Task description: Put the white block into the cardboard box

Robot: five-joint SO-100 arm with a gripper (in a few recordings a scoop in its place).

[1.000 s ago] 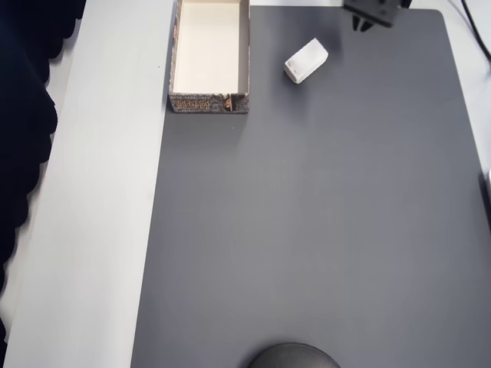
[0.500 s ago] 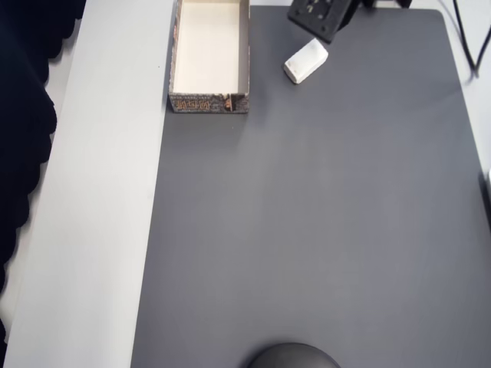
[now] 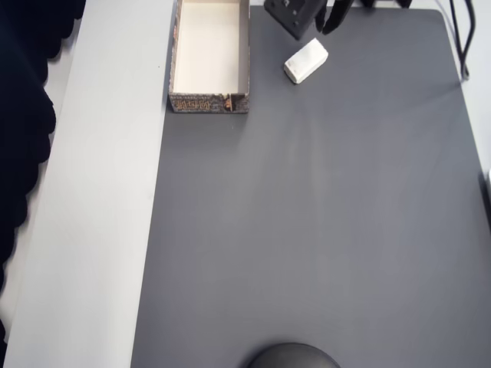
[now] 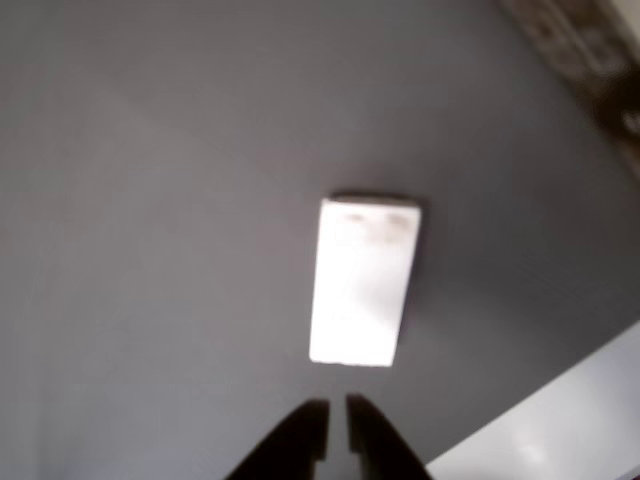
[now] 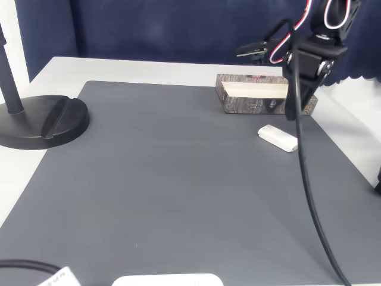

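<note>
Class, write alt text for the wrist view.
A white block lies flat on a grey mat, just ahead of the tool, whose dark tips are nearly together. The picture is slightly blurred.

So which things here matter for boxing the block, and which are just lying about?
Part of the job:
- white block, lying on the mat
- cardboard box, nothing in it
- claw, nearly shut, just short of the block

Just lying about:
- grey mat
- black round stand base
- black cable
</note>
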